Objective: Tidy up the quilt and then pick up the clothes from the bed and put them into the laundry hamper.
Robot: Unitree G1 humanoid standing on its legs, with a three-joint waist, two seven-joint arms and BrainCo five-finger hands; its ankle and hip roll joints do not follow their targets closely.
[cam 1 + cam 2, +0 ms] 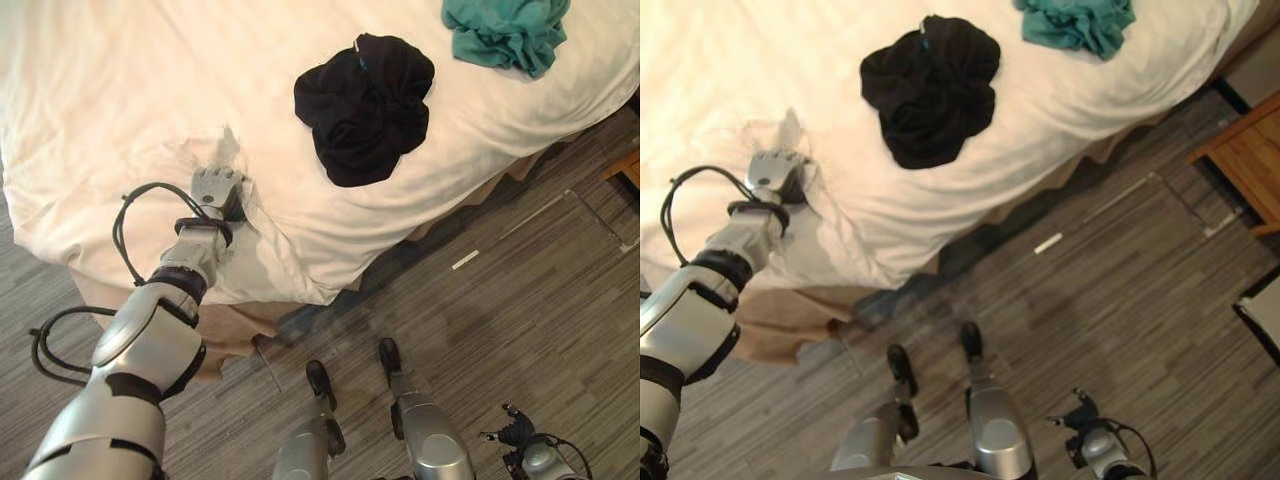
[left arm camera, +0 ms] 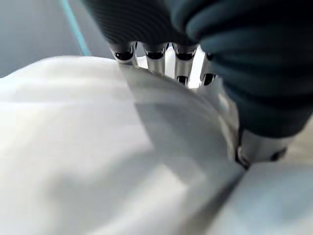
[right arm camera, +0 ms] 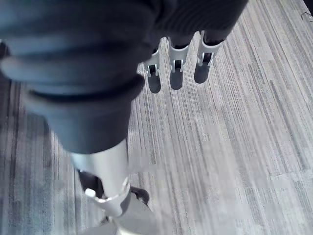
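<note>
- Left eye view shows us the white quilt (image 1: 150, 120) spread over the bed, its near edge hanging toward the striped grey floor (image 1: 500, 330).
- We see the left hand (image 1: 216, 188) on the quilt near that edge, at the left of the bed, with a small ridge of cloth raised just beyond it.
- In the left wrist view, we see its fingers (image 2: 155, 53) curled over a bunched fold of quilt, the thumb (image 2: 259, 149) pressed in from the other side, so the cloth is pinched.
- We find the black garment (image 1: 365, 105) crumpled on the quilt, right of the hand and well apart from it.
- We see the teal garment (image 1: 508, 32) at the far right of the bed.
- Our right hand (image 3: 176, 68) hangs low over the floor, fingers straight and relaxed, holding nothing.
- A wooden piece of furniture (image 1: 1245, 160) stands at the right.
</note>
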